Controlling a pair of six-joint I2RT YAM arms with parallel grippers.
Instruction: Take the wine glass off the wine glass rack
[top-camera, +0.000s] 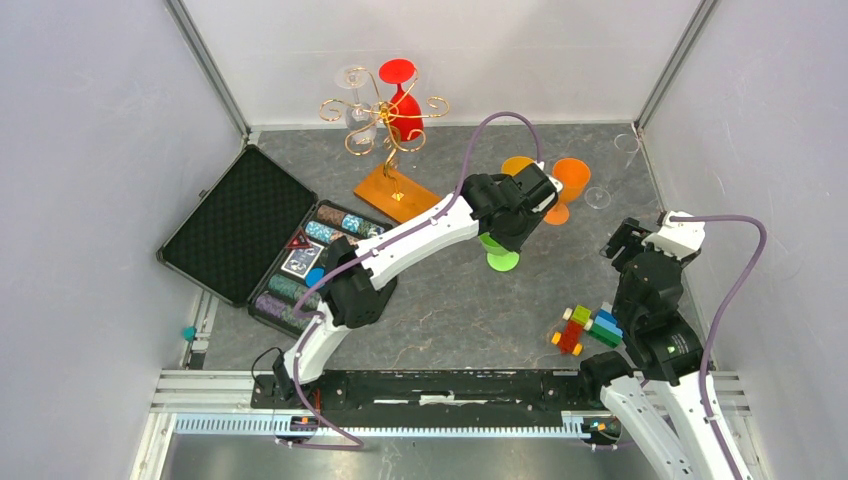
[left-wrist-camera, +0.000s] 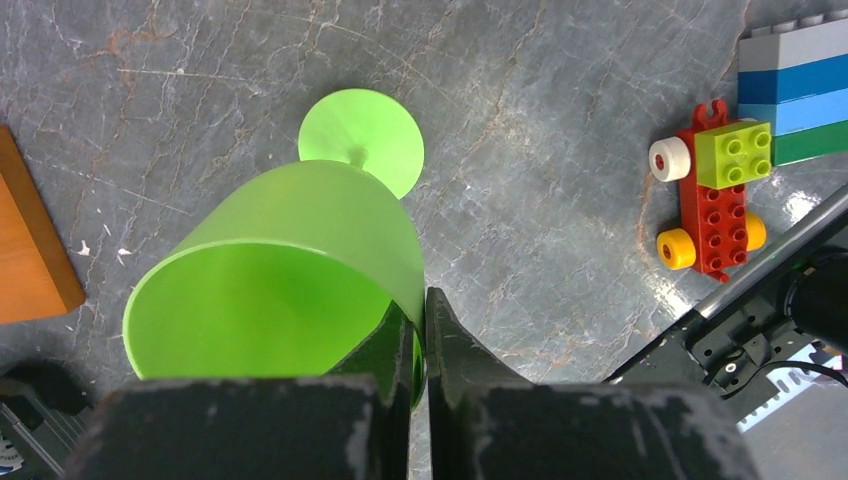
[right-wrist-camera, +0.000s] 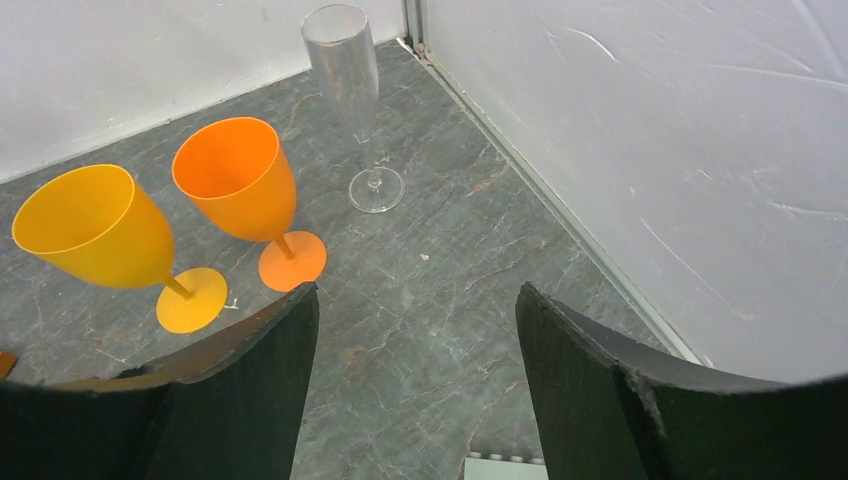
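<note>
Left wrist: our left gripper (left-wrist-camera: 425, 308) pinches green glass (left-wrist-camera: 290, 250) rim, already off rack (top-camera: 391, 150); red glass (top-camera: 405, 112) hangs there, twelve o'clock; right gripper (right-wrist-camera: 415, 300) wide, empty.

Top overhead, wide; left wrist close, shares green glass (left-wrist-camera: 285, 255).

1. Table (top-camera: 450, 300): grey marbled top, walled on three sides.
2. Back centre: wine glass rack (top-camera: 397, 192), flat wooden base lying on the top.
3. Left: black case (top-camera: 240, 225), lid open, chips inside.
4. Centre: green wine glass (left-wrist-camera: 320, 260), tilted; cannot tell if its foot touches the top.
5. Right back: yellow-orange glass (right-wrist-camera: 95, 230) and orange glass (right-wrist-camera: 240, 180) upright, close together; clear flute (right-wrist-camera: 345, 70) by the corner.
6. Right front: toy blocks (top-camera: 585, 328).
</note>
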